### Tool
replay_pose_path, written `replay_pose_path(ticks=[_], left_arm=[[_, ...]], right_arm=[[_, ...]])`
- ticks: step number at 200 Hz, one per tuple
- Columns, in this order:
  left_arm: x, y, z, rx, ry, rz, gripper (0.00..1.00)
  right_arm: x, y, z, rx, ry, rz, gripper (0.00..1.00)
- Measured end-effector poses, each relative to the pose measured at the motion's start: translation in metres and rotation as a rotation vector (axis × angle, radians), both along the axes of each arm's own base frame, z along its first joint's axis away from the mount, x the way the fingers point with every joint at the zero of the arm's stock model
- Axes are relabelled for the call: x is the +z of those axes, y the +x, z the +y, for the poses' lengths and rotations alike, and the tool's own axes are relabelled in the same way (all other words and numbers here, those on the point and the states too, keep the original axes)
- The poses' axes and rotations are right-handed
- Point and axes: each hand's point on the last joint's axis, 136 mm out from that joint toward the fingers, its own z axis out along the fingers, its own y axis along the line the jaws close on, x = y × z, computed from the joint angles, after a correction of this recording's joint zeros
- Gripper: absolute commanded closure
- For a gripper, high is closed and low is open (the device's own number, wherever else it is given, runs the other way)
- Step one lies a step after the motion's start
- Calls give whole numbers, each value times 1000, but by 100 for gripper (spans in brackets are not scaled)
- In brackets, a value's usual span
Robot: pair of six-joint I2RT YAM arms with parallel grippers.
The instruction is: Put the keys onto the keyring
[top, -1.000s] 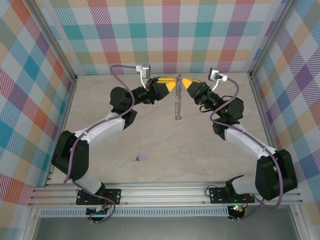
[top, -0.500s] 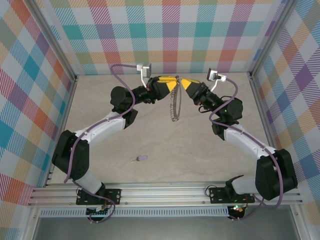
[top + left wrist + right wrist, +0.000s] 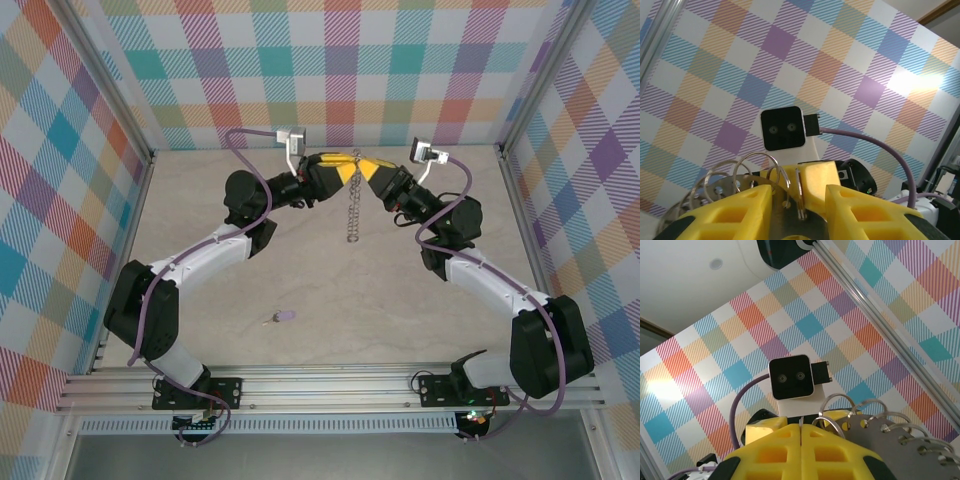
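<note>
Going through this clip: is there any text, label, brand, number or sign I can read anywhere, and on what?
None: no readable text in any view.
The checked walls, the table, the keyring and the purple key carry no lettering that can be made out.
The camera box seen from the left wrist has a blank black face with two lenses, no marking.
</note>
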Motion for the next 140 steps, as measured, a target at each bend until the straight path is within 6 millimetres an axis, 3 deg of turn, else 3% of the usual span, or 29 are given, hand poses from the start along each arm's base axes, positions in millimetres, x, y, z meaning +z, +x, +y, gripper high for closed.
replay_pose_path(ticks=[91, 140], left_arm=[[-4, 4, -1, 21, 13, 4, 72], [-3, 4, -1, 21, 12, -3, 93]], right_arm=[[-3, 1, 1, 4, -9, 13, 100], [-4, 2, 2, 5, -13, 19, 100]])
